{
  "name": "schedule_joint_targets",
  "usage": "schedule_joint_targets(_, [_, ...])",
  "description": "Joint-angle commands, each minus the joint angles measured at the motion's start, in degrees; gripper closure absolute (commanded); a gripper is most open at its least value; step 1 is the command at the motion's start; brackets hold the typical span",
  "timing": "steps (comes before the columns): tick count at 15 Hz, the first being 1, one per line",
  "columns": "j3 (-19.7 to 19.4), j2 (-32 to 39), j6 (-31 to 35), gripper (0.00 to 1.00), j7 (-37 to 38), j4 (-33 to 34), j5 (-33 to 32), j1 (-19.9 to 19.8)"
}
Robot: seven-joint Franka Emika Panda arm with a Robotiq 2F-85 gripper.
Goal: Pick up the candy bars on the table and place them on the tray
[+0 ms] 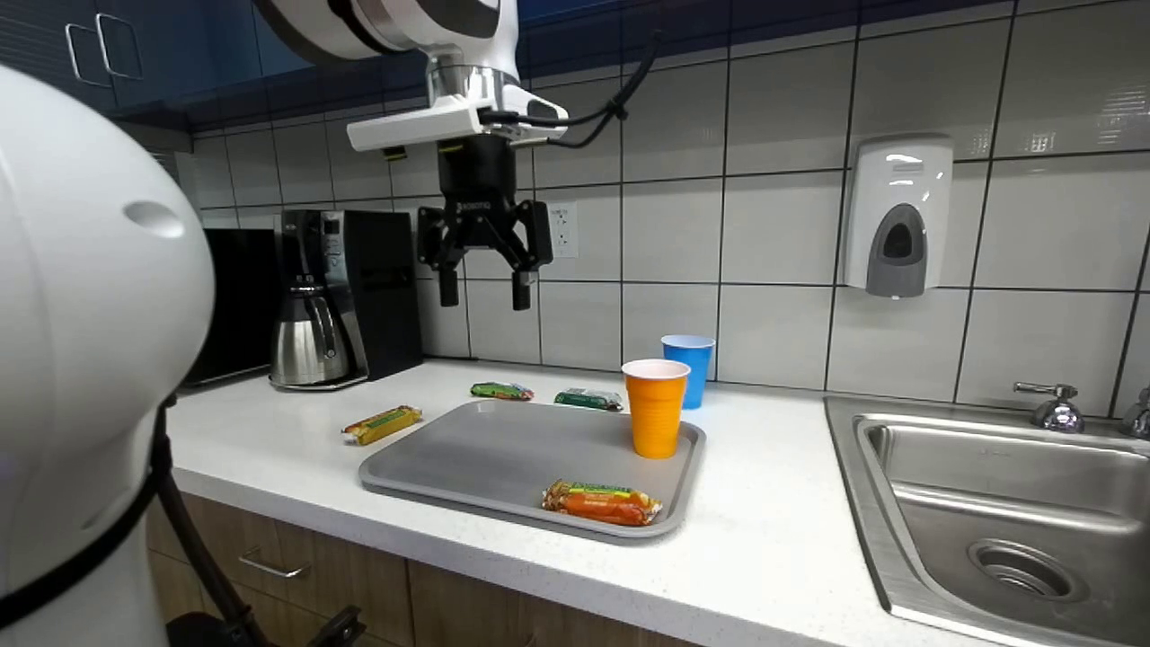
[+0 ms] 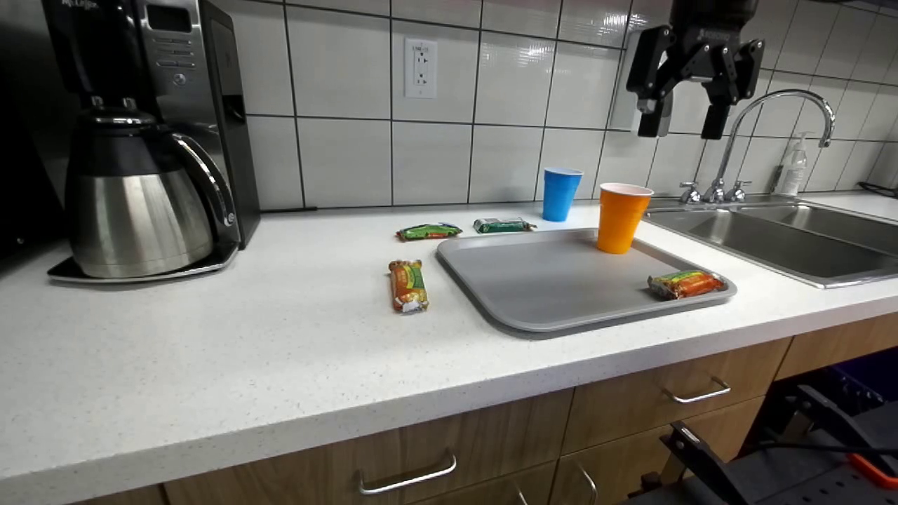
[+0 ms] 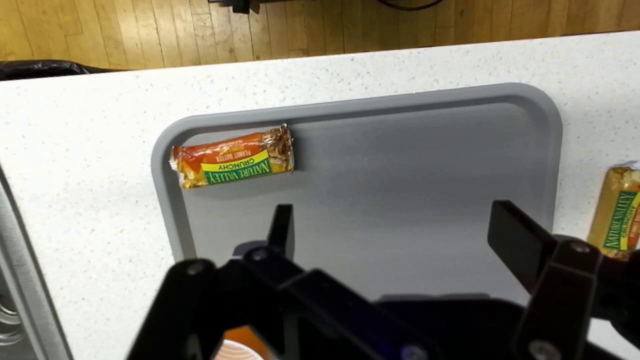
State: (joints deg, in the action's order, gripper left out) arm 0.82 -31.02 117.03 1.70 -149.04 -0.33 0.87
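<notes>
The yellow-orange candy bar lies on the white table beside the tray; it also shows at the right edge of the wrist view. Two dark green candy bars lie behind the tray, near the wall; an exterior view shows them too. They are out of the wrist view. The grey tray bears an orange-red packet in one corner. My gripper is open and empty, high above the tray.
An orange cup stands on the tray's back corner. A blue cup stands behind it. A coffee maker with a steel jug stands near the wall. A steel sink is set in the table.
</notes>
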Motion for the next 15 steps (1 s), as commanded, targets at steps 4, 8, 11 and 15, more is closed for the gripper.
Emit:
schedule_joint_targets(4, [2.1,6.0,5.8,0.0,2.7,0.0,-1.0,-0.2])
schedule_joint_targets(8, [2.8,10.2,8.9,0.0,3.9,0.7,-1.0,-0.2])
schedule_joint_targets(11, [3.2,13.1,11.1,0.0,5.5,1.4,-1.1,-0.2])
schedule_joint_targets(15, [3.5,17.1,13.7,0.0,8.4,3.1,-1.1,-0.3])
